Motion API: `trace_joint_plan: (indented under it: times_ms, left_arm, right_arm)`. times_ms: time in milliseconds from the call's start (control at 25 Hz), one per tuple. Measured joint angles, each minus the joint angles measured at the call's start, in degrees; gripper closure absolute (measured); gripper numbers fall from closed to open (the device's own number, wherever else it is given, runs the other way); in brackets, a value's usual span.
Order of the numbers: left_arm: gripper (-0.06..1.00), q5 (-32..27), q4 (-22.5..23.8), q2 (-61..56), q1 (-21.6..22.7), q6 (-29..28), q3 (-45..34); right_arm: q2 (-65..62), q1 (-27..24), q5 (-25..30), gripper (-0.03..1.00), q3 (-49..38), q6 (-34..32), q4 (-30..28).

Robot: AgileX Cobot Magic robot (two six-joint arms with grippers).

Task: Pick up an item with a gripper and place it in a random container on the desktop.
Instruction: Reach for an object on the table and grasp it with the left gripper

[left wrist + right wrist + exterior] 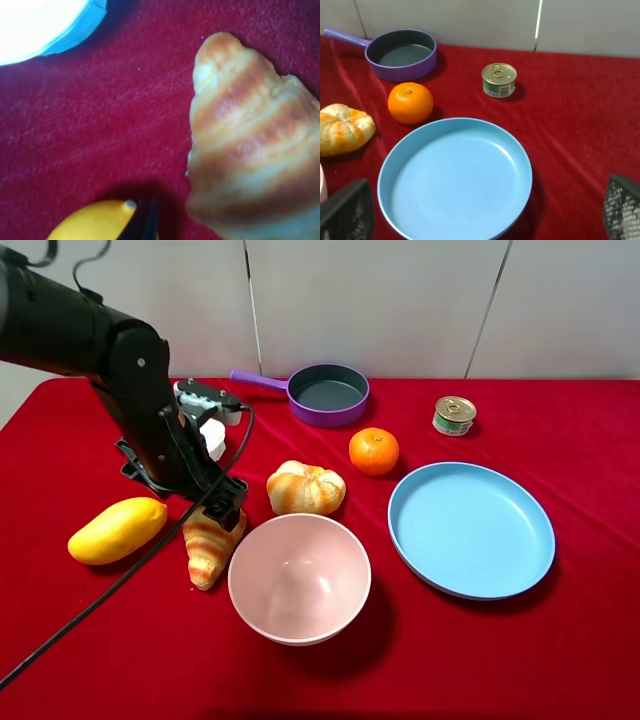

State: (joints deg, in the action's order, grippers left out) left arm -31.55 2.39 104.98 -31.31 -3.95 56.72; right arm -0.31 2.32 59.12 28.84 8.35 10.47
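The croissant point(210, 550) lies on the red cloth between the mango and the pink bowl, and it fills the right of the left wrist view point(250, 150). My left gripper point(222, 508) is down at the croissant's far end, touching or just above it. Its fingers are hidden in both views, so I cannot tell how its jaws stand. The purple pan point(328, 393) stands empty at the back centre, handle pointing left; it also shows in the right wrist view point(405, 54). My right gripper point(482, 212) is open and empty in front of the blue plate, outside the high view.
A yellow mango point(117, 530) lies left of the croissant and a pink bowl point(300, 575) right of it. A knotted roll point(305, 488), an orange point(374, 451), a small tin point(454, 415) and a wide blue plate point(470, 530) are nearby. A black cable point(100, 595) trails front-left.
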Motion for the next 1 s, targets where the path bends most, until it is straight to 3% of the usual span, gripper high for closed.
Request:
trace_joint_plan:
  times_ms: [1000]
  left_arm:
    - [0.03, 4.3, -0.7, 5.6, -1.6, 0.6, 0.0]
  right_arm:
    - [0.0, 0.0, 0.0, 0.27, 0.0, 0.0, 0.0]
